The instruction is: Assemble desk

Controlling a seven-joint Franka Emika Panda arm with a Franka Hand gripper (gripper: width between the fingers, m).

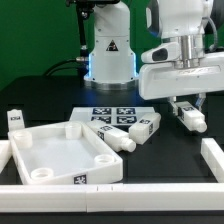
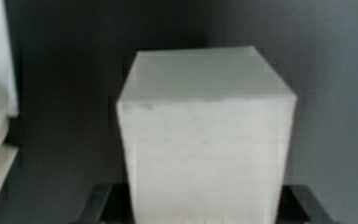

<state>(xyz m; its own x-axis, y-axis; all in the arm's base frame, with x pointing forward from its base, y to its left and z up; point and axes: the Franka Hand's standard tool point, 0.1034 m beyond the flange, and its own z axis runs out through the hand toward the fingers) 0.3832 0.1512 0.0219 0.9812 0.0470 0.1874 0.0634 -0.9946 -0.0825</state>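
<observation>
The white rimmed desk tabletop (image 1: 60,150) lies at the exterior view's lower left, its round corner sockets facing up. My gripper (image 1: 186,108) is at the exterior view's right, shut on a white desk leg (image 1: 192,119) that is at or just above the table surface. In the wrist view this leg (image 2: 202,130) fills the space between my dark fingers (image 2: 112,200), which press against its sides. Three other legs lie loose: one at the far left (image 1: 14,118), one beside the tabletop (image 1: 112,138), one further right (image 1: 147,126).
The marker board (image 1: 112,115) lies flat behind the loose legs. White border rails run along the front (image 1: 120,198) and the right (image 1: 213,150). The arm's base (image 1: 108,55) stands at the back centre.
</observation>
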